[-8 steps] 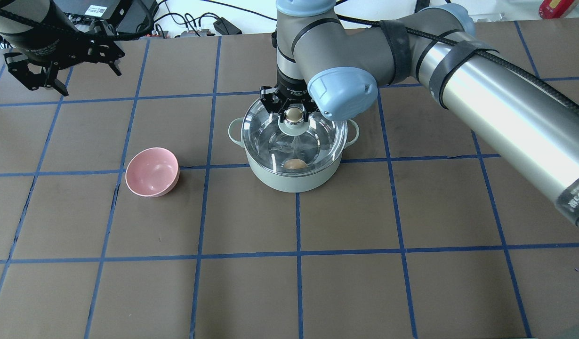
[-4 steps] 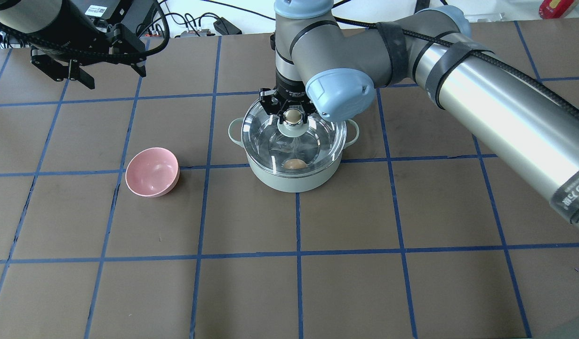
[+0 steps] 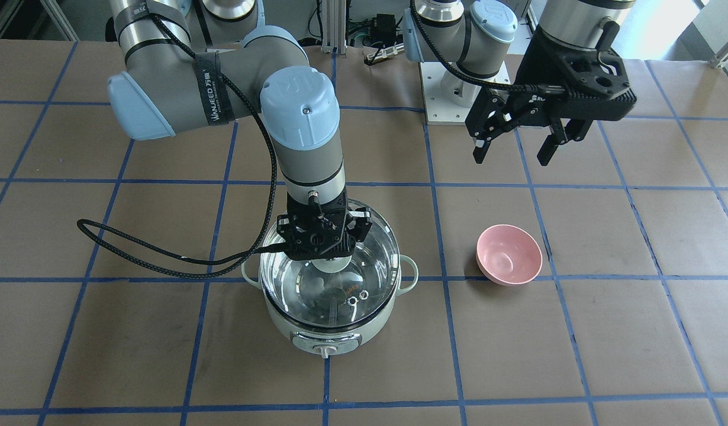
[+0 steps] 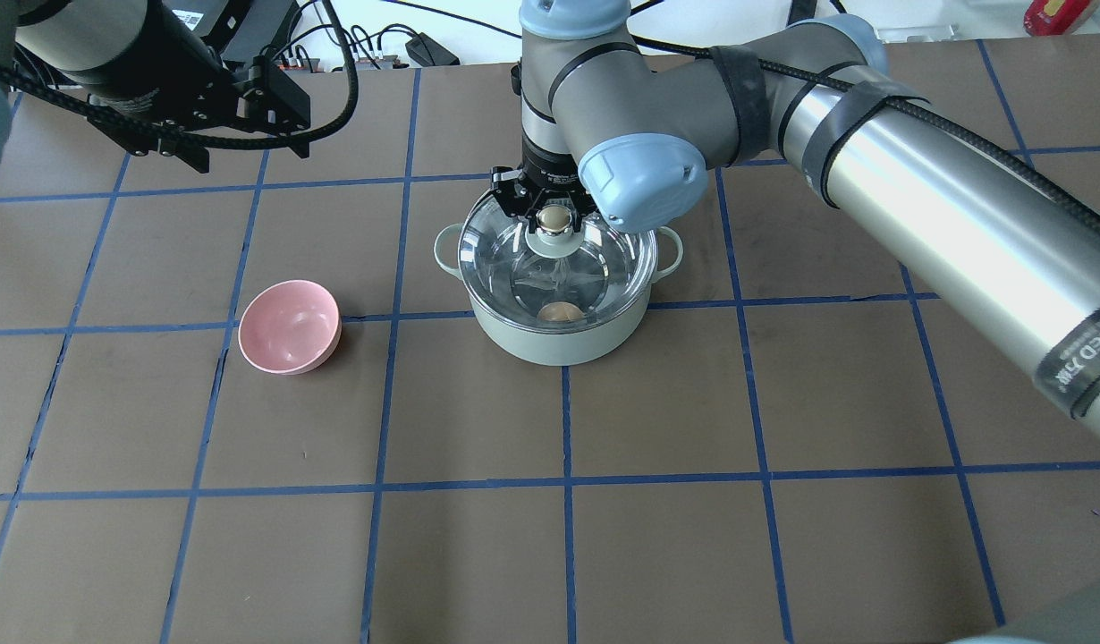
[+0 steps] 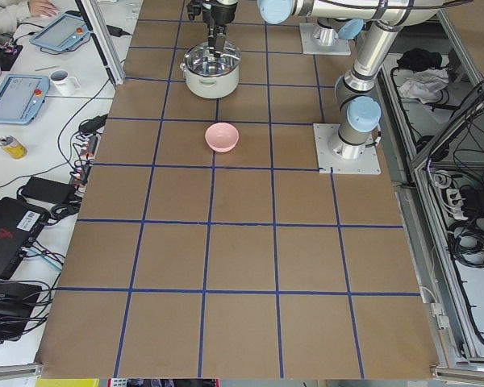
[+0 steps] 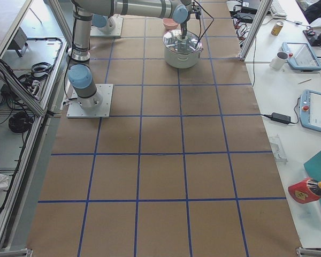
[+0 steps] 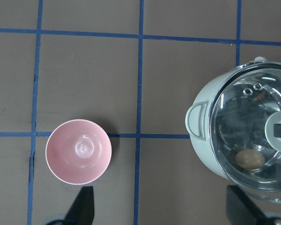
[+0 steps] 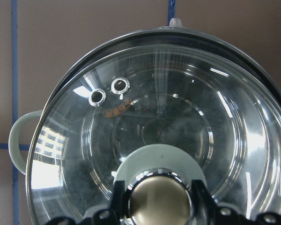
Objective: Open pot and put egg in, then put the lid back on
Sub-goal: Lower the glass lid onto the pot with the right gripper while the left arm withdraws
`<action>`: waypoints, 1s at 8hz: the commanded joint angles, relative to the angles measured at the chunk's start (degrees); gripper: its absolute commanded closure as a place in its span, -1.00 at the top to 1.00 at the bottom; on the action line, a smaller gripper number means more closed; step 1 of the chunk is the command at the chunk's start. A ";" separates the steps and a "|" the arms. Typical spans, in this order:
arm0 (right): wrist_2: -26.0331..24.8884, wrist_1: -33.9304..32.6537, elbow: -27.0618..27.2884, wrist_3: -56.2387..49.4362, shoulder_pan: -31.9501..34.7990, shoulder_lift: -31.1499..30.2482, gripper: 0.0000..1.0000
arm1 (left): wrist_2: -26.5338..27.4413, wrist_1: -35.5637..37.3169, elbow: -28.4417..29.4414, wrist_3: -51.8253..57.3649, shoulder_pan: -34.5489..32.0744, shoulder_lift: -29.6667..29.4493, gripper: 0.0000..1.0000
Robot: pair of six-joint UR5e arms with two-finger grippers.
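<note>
Left hand, spread and empty, has moved in from 10 o'clock. Right hand pinches the knob of the lid, which is held just above the pot, egg inside at 6 o'clock. Likely only lowering and release remain.

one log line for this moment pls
egg in pot | lid just above pot | right claw shut on lid | left claw open, empty, raised | pink bowl empty

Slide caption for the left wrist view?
The egg in the pot under the glass lid; pink bowl stands apart.
</note>
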 commanded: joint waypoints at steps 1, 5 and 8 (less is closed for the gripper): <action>-0.08 -0.21 -0.76 0.16 0.00 -0.49 -1.00 | 2.58 0.28 -0.03 -0.26 -2.93 -0.12 1.00; -0.17 -0.57 -0.85 0.07 0.00 0.29 -1.00 | 6.19 -3.31 0.32 -0.87 -2.93 0.06 1.00; -0.70 -0.65 -0.85 0.16 0.00 0.38 -1.00 | 6.19 -3.14 -0.03 -1.23 -3.28 -0.47 1.00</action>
